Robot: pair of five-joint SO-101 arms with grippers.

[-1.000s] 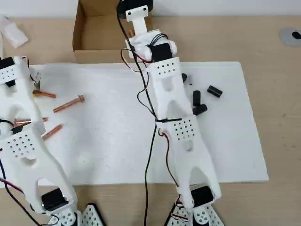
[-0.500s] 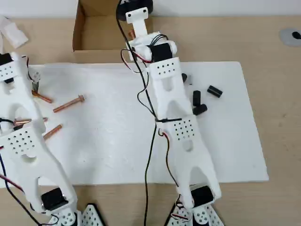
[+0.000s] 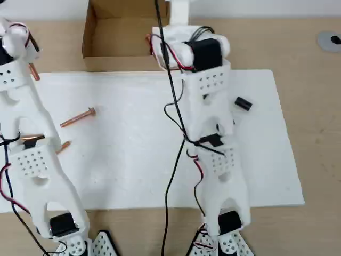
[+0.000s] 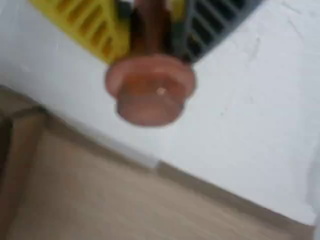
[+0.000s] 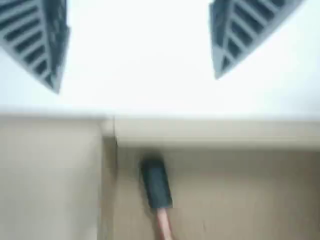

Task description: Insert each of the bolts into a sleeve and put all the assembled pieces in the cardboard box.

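Note:
My left gripper [image 4: 150, 30] is shut on a copper bolt [image 4: 150, 90], its head hanging below the yellow and grey fingers, above the white mat's far left edge [image 3: 33, 71]. My right gripper [image 5: 135, 35] is open and holds nothing, high over the cardboard box [image 3: 114, 37]. Below it in the box [image 5: 55, 175] lies an assembled piece [image 5: 157, 192], a black sleeve with a copper bolt sticking out. Three loose bolts lie on the mat's left side: one [image 3: 78, 117] in the open, two [image 3: 64, 145] [image 3: 32, 137] partly under the left arm. One black sleeve [image 3: 243, 103] lies right of the right arm.
The white foam mat [image 3: 133, 170] covers most of the wooden table. The right arm [image 3: 210, 122] stretches over the mat's middle and hides what lies under it. A grey disc [image 3: 329, 41] sits at the table's far right.
The left arm lifted a bolt off the mat and carried it up and to the far left. The right arm rose and now covers sleeves that showed beside it.

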